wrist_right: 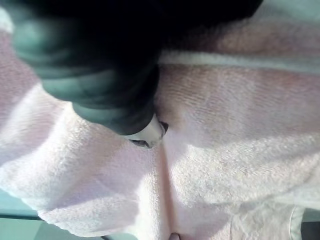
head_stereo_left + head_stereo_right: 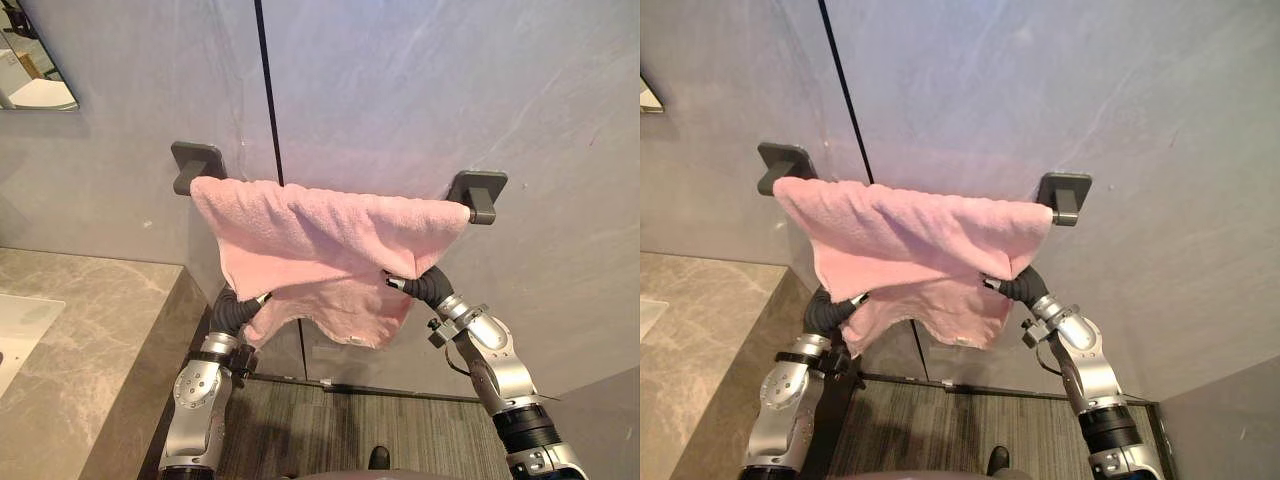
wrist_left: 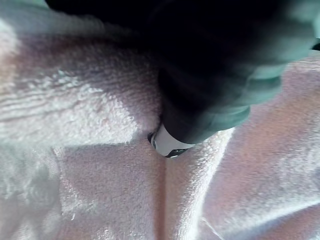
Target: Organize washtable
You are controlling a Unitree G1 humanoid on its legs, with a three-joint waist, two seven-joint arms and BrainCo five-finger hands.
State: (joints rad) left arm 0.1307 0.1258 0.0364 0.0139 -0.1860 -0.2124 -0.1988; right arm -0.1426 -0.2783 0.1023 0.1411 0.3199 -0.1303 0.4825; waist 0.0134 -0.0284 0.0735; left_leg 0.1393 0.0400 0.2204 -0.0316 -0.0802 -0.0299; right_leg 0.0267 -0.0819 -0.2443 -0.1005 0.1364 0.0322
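One towel (image 2: 320,240), two brackets (image 2: 197,163); left hand (image 2: 236,312), right hand (image 2: 424,286) underneath.

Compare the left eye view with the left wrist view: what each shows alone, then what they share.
Left eye view: two dark brackets on the grey wall, the marble counter, and the right hand reaching under the pink towel. Left wrist view: the towel's pile creased around a silver part of the left hand. Shared: the towel and the left hand's dark cover pressed into it.
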